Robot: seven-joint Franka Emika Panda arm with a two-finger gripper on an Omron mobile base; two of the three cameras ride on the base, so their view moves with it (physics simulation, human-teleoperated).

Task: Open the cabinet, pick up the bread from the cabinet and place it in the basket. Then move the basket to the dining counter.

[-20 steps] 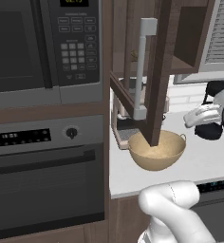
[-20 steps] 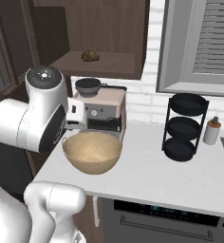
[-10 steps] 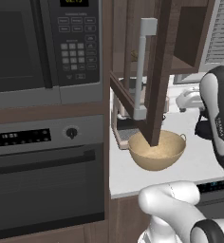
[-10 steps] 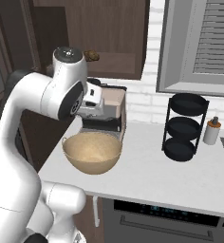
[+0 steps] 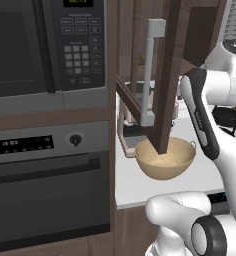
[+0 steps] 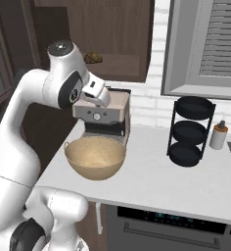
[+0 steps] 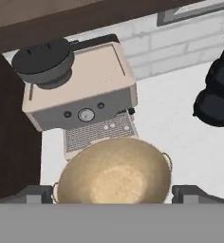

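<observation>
The cabinet (image 6: 115, 34) stands open, its door (image 5: 166, 75) with the silver bar handle (image 5: 151, 70) swung out toward me. On its shelf lies the bread (image 6: 93, 58), small and golden-brown. Below, the tan basket (image 6: 94, 157) sits on the white worktop in front of the coffee machine, with nothing in it (image 7: 115, 175). My hand (image 6: 95, 91) hangs above the coffee machine, under the shelf and a little right of the bread. In the hand view my gripper (image 7: 113, 193) is open over the basket, fingertips (image 7: 35, 194) wide apart and holding nothing. The dining counter is out of view.
A coffee machine (image 6: 103, 110) stands behind the basket. To the right are a black three-tier rack (image 6: 188, 130) and a small bottle (image 6: 218, 136). A microwave (image 5: 45, 45) and an oven (image 5: 45, 190) fill the left wall. The open door juts over the worktop (image 6: 151, 179).
My arm has swung upward and its hand has risen from beside the basket to the coffee machine's top, nearer the cabinet shelf. The jaws stayed open; basket and bread have not moved.
</observation>
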